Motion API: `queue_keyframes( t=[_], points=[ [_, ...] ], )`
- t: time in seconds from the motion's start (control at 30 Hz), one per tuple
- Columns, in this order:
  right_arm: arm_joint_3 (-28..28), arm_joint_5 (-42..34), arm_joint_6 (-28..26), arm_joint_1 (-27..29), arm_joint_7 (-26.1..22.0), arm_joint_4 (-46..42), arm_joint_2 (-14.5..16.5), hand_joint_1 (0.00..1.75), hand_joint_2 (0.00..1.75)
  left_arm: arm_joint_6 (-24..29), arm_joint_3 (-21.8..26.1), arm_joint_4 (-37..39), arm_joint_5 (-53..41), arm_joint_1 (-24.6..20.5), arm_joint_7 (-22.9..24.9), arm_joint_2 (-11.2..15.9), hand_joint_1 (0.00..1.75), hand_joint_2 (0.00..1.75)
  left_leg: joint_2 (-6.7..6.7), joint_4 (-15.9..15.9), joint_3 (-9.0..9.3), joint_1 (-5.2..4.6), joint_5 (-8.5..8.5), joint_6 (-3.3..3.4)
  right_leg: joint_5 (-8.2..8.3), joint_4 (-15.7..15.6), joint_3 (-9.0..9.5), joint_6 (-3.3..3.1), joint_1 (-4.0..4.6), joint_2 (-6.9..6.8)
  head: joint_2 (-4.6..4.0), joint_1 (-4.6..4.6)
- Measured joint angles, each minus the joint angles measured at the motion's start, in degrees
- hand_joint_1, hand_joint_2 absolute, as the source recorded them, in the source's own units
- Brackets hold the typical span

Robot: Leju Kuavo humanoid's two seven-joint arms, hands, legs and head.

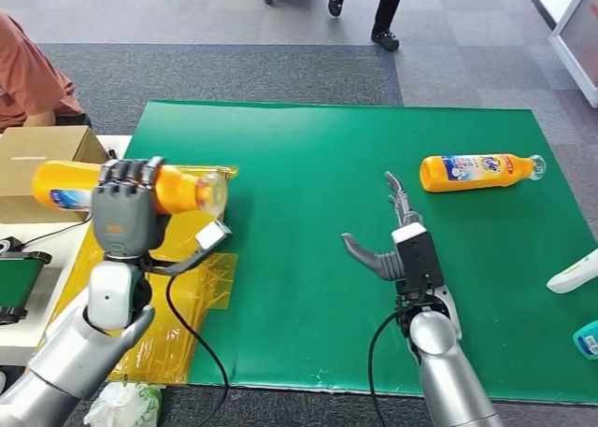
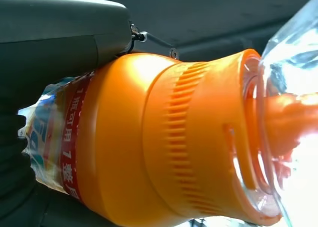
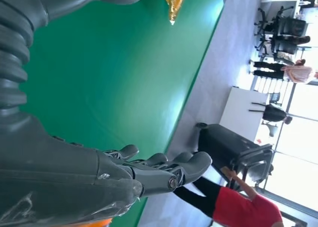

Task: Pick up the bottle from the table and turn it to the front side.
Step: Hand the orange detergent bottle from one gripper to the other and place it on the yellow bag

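Robot hand on the left [image 1: 127, 207] held an orange bottle [image 1: 177, 189] crosswise above the yellow sheet [image 1: 179, 291], clear cap [image 1: 211, 193] pointing right. Label only partly faced up, I judged; roll it slowly, firm at mid-body, keeping the neck level. Right robot hand [image 1: 395, 240] hovered over the green surface [image 1: 296, 212], fingers spread, holding nothing. Second orange bottle [image 1: 479, 172] lay far right.

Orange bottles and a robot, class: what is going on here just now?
The robot's left hand grips an orange bottle sideways in the air, above yellow film at the edge of the green mat. Its right hand is open over the mat, holding nothing. A second orange bottle lies on its side further back on the mat, apart from both hands. A person sits at the left.
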Motion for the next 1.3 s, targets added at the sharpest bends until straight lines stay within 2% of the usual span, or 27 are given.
queue_keyframes(
  t=[0.1,0.2,0.27,0.43,0.6,0.73,1.07,1.2,1.3],
  points=[
    [-0.28,-0.16,0.57,0.09,-0.06,-1.36,0.0,0.0,1.75,-1.67,-0.46,4.64,0.16,0.06,-6.32,-0.75,1.75,1.75,0.05,0.0,-0.02,-0.02,-0.01,0.0,0.03,0.0,-0.05,-0.02,-0.01,0.12,0.0,0.01],
    [-0.33,-0.4,1.46,-0.02,-0.33,-2.37,0.0,0.0,1.75,-2.96,2.31,11.93,1.28,-0.02,-14.65,-3.11,1.75,1.75,0.05,0.01,-0.03,-0.02,-0.01,0.0,0.04,-0.01,-0.06,-0.02,-0.03,0.1,0.0,0.01],
    [-0.25,-0.52,1.91,-0.2,-0.45,-2.93,0.0,0.0,1.75,-2.54,4.2,17.52,2.66,-0.39,-18.03,-4.89,1.75,1.75,0.04,0.01,-0.03,-0.01,-0.01,0.0,0.04,-0.01,-0.06,-0.02,-0.02,0.1,0.01,-0.01],
    [0.51,-0.6,2.49,-0.58,-0.52,-3.88,0.02,0.0,1.75,-2.38,7.34,27.51,7.03,-1.63,-23.17,-9.28,1.75,1.75,0.03,0.01,-0.04,0.0,-0.01,-0.01,0.04,0.0,-0.05,-0.03,0.0,0.08,-0.01,-0.01],
    [1.4,-0.62,2.9,-0.99,-0.51,-4.33,0.08,0.0,1.75,-5.19,8.34,32.3,9.1,-2.15,-24.03,-13.06,1.75,1.75,0.02,0.01,-0.08,0.0,-0.01,0.0,0.04,0.0,-0.05,-0.03,0.0,0.05,0.0,0.01],
    [2.07,-0.62,3.28,-1.38,-0.46,-4.43,0.17,0.0,1.75,-5.01,8.81,35.02,11.04,-2.8,-24.53,-14.52,0.0,0.0,-0.04,0.01,-0.08,0.0,0.01,0.01,0.04,-0.01,-0.02,-0.03,0.0,-0.08,-0.01,0.0],
    [3.23,-0.5,3.67,-1.28,-0.32,-4.43,0.24,0.0,1.75,-4.46,10.01,36.82,17.63,-1.99,-27.31,-15.98,0.0,0.0,-0.17,0.01,-0.09,-0.01,0.08,0.02,0.04,-0.01,0.02,-0.02,0.01,-0.22,0.01,0.01],
    [3.21,-0.07,3.44,-0.42,-0.05,-4.56,0.24,0.0,1.75,-5.31,10.56,31.82,20.92,0.31,-27.91,-15.97,0.0,0.0,-0.17,0.02,-0.11,-0.01,0.07,0.02,0.04,-0.01,-0.01,-0.02,0.0,-0.22,0.01,0.01],
    [3.15,0.11,3.08,0.5,0.04,-4.88,0.23,0.0,1.75,-3.93,10.92,25.85,21.79,2.27,-28.36,-15.73,0.0,0.0,-0.16,0.02,-0.15,0.0,0.06,0.0,0.04,-0.01,-0.07,-0.03,0.01,-0.2,0.01,-0.01]
  ],
)
